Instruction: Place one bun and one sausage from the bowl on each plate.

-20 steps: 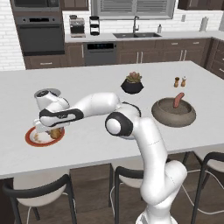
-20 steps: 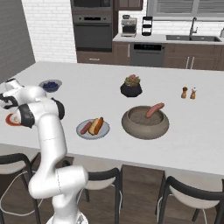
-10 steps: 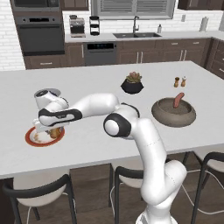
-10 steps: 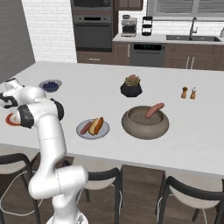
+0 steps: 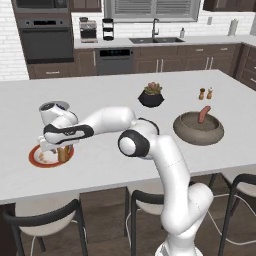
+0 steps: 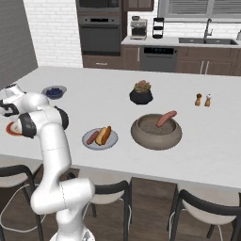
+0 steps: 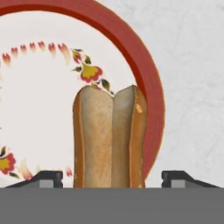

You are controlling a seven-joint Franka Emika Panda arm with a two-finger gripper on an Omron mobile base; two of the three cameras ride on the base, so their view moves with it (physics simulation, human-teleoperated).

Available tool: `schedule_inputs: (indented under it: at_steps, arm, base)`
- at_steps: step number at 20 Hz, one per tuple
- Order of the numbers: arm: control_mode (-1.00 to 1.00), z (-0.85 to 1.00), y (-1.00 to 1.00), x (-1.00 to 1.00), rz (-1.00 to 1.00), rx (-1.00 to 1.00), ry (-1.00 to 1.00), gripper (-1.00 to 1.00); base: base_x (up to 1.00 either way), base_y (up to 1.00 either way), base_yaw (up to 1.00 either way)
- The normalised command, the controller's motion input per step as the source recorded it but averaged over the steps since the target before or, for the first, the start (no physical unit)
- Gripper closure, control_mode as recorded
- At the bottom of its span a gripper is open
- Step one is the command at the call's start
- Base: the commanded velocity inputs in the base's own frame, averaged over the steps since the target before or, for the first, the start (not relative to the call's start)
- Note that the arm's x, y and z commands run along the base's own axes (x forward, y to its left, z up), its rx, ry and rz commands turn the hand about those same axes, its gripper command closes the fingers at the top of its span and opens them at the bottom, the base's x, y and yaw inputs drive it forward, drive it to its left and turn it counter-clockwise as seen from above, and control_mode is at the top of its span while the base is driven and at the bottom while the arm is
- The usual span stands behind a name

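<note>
At the tabletop's left edge, we see the red-rimmed plate (image 5: 37,161) with a bun (image 7: 110,138) lying on it. Its long axis runs straight out from the gripper (image 7: 113,177), between the fingers (image 7: 43,178), which stand apart and clear of its sides (released, we judge). Rightward sits the bowl (image 6: 156,136), holding a sausage (image 6: 166,118).

light: bright, even | shadows: soft, faint | focus: sharp | glare: none
</note>
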Motion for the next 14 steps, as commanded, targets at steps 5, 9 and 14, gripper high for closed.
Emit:
schedule_inputs:
  at_steps: [5, 9, 14]
  arm:
    - [-1.00, 0.03, -0.01, 0.00, 0.00, 0.00, -0.01, -1.00]
    - [-1.00, 0.40, -0.16, -0.17, -0.01, 0.00, -0.05, -1.00]
    - [-1.00, 0.37, -0.73, -0.44, -0.01, 0.00, -0.02, -1.00]
  base:
    - [0.00, 0.00, 0.00]
    - [0.00, 0.00, 0.00]
    - [0.00, 0.00, 0.00]
